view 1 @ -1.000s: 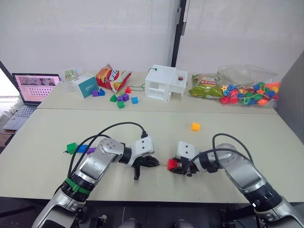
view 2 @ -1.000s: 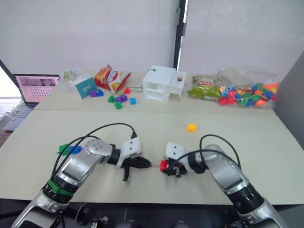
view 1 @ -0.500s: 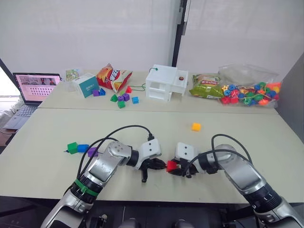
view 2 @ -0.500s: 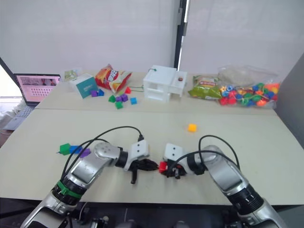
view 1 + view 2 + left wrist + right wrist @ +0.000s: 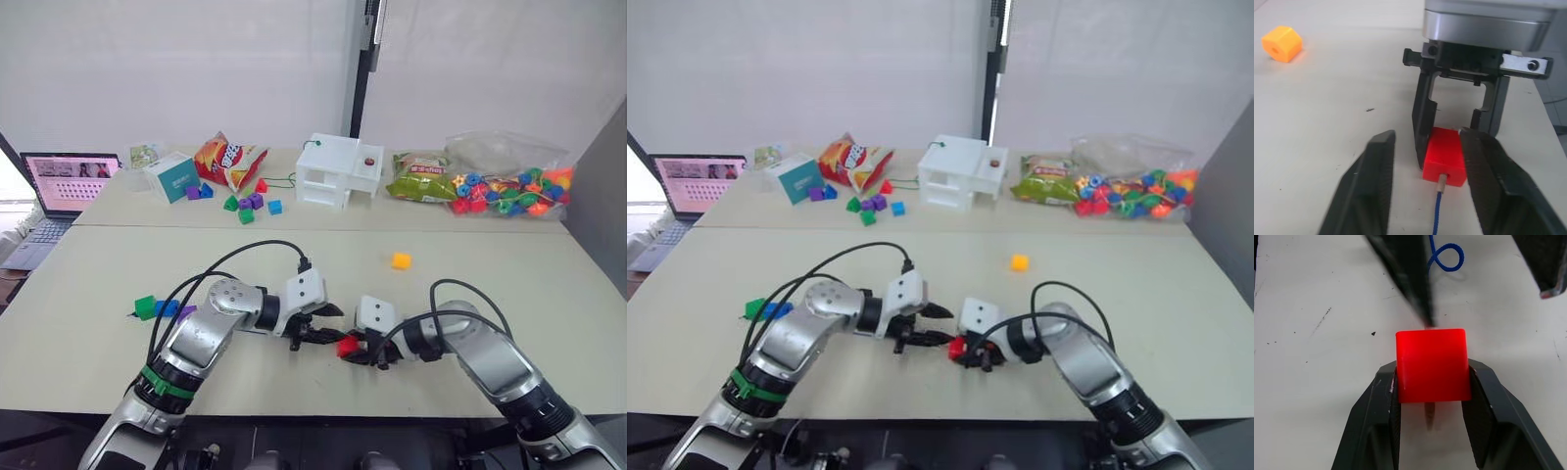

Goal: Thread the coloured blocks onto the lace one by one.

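Right gripper [image 5: 1457, 128] pinches the red block [image 5: 1445, 155]; lace [image 5: 1437, 218] tip enters its hole; orange block [image 5: 1282, 43] lies well apart

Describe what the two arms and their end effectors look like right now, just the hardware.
Both arms are silver-grey metal with black joints. Each wrist carries a white box, with a thick black cable looping over it. The left arm has a green band at the forearm. The left end effector and right end effector each have two black fingers.

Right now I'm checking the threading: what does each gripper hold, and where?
The right gripper clamps the red block by two opposite side faces. The left gripper is open, holding nothing; the lace tip sits in the block's hole.
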Controlling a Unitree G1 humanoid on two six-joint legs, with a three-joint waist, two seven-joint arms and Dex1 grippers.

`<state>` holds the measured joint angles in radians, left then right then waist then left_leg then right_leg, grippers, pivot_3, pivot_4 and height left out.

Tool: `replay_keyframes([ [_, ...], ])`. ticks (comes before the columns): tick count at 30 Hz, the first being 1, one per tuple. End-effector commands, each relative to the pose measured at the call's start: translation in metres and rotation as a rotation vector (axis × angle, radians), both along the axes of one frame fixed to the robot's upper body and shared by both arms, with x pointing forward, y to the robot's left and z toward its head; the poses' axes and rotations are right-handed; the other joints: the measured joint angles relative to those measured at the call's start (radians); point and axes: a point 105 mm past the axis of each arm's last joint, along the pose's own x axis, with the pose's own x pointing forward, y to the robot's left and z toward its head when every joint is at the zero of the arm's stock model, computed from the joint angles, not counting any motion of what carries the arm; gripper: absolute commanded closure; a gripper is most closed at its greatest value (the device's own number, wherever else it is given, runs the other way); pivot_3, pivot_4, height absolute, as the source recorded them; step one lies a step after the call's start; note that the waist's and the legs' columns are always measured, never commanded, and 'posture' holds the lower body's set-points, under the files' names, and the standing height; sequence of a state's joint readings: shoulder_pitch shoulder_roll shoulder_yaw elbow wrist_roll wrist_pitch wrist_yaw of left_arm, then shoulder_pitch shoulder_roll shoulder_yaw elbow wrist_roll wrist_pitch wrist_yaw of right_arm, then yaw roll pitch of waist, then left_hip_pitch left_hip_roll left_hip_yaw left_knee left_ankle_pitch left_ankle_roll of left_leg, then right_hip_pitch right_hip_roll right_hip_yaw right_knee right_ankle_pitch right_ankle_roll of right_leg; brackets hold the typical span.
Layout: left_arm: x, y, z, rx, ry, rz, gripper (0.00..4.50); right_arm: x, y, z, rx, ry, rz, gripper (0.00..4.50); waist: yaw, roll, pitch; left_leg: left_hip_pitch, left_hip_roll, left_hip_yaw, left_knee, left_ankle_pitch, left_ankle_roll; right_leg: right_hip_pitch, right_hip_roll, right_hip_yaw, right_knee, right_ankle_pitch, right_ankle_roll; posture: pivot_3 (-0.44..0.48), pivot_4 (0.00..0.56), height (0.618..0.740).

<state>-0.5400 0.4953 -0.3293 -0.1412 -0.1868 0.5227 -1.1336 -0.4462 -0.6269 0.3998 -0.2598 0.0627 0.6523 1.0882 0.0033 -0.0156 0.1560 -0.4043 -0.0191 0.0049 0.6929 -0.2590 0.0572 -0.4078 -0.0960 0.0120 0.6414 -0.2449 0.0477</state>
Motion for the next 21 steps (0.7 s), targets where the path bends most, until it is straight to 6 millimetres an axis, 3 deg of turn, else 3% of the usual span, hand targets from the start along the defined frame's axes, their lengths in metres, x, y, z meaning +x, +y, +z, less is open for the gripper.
replay_keyframes([
  [1,-0.005,0.014,-0.002,0.01,0.005,-0.02,1.55,-0.008,0.001,-0.014,-0.016,0.058,0.007,3.32,-0.001,0.0,0.0,0.0,0.0,0.0,0.0,0.0,0.0,0.0,0.0,0.0,0.0,0.0,0.0,0.0,0.15,0.74],
  [12,0.009,0.034,-0.036,0.088,0.009,0.036,1.55,-0.006,-0.003,-0.012,-0.019,0.049,-0.015,3.32,0.004,0.0,0.0,0.0,0.0,0.0,0.0,0.0,0.0,0.0,-0.001,-0.001,0.0,0.0,0.0,0.0,0.15,0.74],
  [21,0.005,0.027,-0.032,0.046,0.016,0.001,4.35,-0.006,-0.005,-0.012,-0.025,0.048,-0.028,3.32,0.005,0.0,0.0,0.0,0.0,0.0,0.0,0.0,0.0,0.001,-0.001,-0.001,0.0,0.0,0.0,0.0,0.15,0.74],
])
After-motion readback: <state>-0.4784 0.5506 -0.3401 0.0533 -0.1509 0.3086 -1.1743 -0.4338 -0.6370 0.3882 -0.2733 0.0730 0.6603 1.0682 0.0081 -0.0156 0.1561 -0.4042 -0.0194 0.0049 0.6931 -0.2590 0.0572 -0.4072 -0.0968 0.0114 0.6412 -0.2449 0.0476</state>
